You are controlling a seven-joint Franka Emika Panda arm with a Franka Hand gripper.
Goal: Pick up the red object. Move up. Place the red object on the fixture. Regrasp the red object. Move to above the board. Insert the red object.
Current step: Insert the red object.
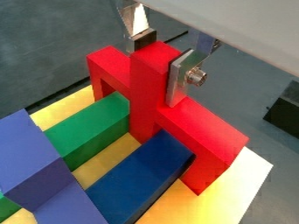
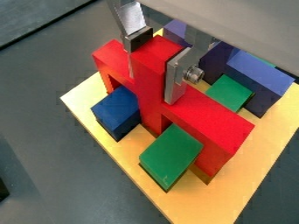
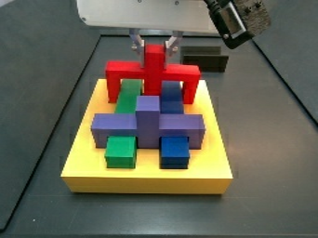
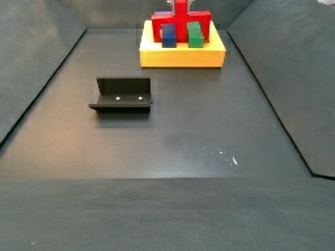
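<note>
The red object [image 3: 152, 70] stands upright at the far end of the yellow board [image 3: 149, 172], bar across, legs down at the board's surface. How deep the legs sit I cannot tell. My gripper [image 3: 154, 44] is above it, shut on its upright centre stub. In both wrist views the fingers [image 1: 184, 74] [image 2: 177, 74] press the stub of the red object [image 1: 176, 114] [image 2: 193, 114] from two sides, gripper [image 1: 162, 57] [image 2: 156, 57]. The fixture [image 4: 121, 96] stands on the floor well apart from the board [image 4: 183, 57], red object [image 4: 179, 22] and gripper [image 4: 181, 8].
A purple cross block [image 3: 147, 119] lies mid-board, with a green block [image 3: 119, 149] and a blue block [image 3: 176, 149] in front. The same green [image 1: 93, 131] and blue [image 1: 140, 179] blocks run on under the red arch. A black camera [image 3: 243, 20] hangs at the far right.
</note>
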